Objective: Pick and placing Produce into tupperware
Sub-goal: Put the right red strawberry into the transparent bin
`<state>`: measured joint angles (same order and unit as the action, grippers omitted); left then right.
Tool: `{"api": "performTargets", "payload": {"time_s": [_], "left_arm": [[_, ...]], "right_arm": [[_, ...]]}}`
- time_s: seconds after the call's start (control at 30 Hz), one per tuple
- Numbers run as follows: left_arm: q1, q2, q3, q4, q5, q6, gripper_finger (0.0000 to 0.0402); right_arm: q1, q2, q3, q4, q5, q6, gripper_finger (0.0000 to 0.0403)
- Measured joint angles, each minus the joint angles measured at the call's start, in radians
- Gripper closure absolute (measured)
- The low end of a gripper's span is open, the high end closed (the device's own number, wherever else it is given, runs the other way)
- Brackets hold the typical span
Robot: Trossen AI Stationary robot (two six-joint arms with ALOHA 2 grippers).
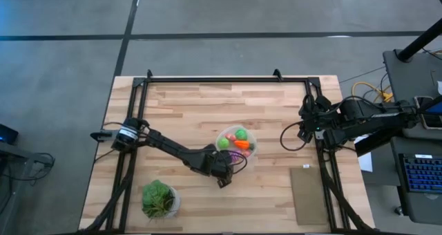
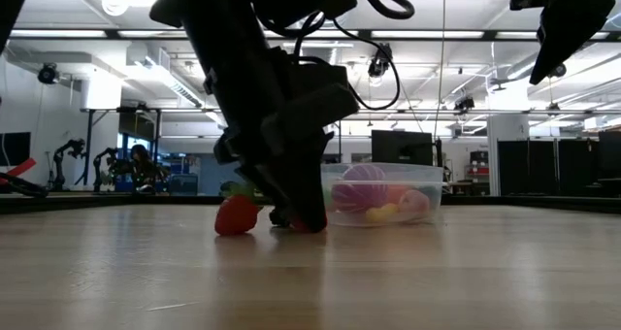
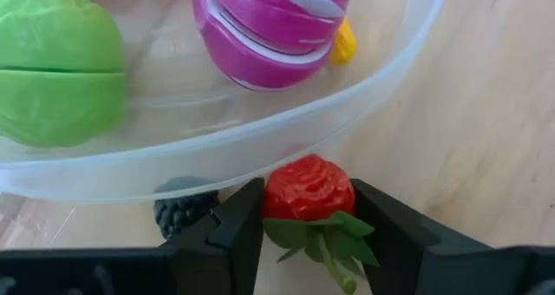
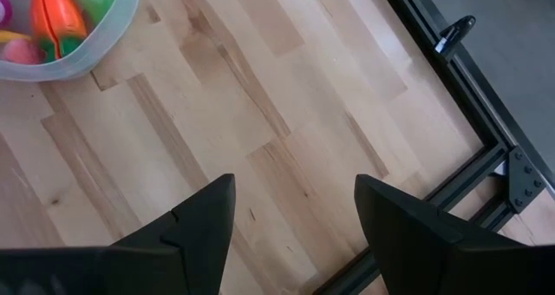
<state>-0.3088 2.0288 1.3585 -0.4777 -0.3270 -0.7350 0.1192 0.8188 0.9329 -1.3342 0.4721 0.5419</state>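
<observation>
The clear round tupperware (image 1: 235,145) (image 2: 383,192) sits mid-table and holds two green pieces (image 1: 241,133), an orange carrot (image 1: 242,144), a purple-and-white piece (image 3: 269,26) and a yellow one (image 3: 344,42). My left gripper (image 1: 224,177) (image 3: 308,198) is low at the tub's near side, shut on a red strawberry (image 3: 308,186) with green leaves. A dark bumpy ball (image 3: 182,213) lies on the table against the tub's wall (image 3: 260,130). My right gripper (image 1: 307,121) (image 4: 295,191) hangs open and idle above the table's right edge. My left gripper pinches the strawberry's red body (image 3: 277,191) between its two fingers (image 3: 243,221), one on each side. The leaves (image 3: 334,239) point back toward the wrist and the tip points at the tub. In the low view the fingers (image 2: 299,209) reach down to the table top.
A leafy plant in a white pot (image 1: 159,199) stands at the near left. A brown flat board (image 1: 309,193) lies at the near right, and a black cable loop (image 1: 293,135) hangs by the right arm. Black frame rails (image 1: 228,78) border the table.
</observation>
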Motion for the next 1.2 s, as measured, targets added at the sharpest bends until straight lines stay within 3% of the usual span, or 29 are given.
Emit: {"api": "performTargets", "payload": {"time_s": [0.13,0.47,0.93,1.07,1.2], "left_arm": [[0.0,-0.001,-0.002,0.0,-0.002,0.007,0.0276],[-0.004,-0.008,0.044,-0.024,-0.002,0.007,0.0268],[-0.042,-0.069,0.212,-0.255,0.043,-0.044,0.0268],[-0.015,-0.094,0.234,-0.265,-0.026,-0.046,0.0268],[0.05,-0.094,0.225,-0.265,-0.02,-0.046,0.0268]], "right_arm": [[0.0,0.0,0.0,0.0,0.0,0.0,0.0172],[0.0,0.0,0.0,0.0,0.0,0.0,0.0172],[0.0,0.0,0.0,0.0,0.0,-0.004,0.0172],[0.0,0.0,0.0,0.0,0.0,-0.004,0.0172],[0.0,0.0,0.0,0.005,0.001,-0.004,0.0172]]}}
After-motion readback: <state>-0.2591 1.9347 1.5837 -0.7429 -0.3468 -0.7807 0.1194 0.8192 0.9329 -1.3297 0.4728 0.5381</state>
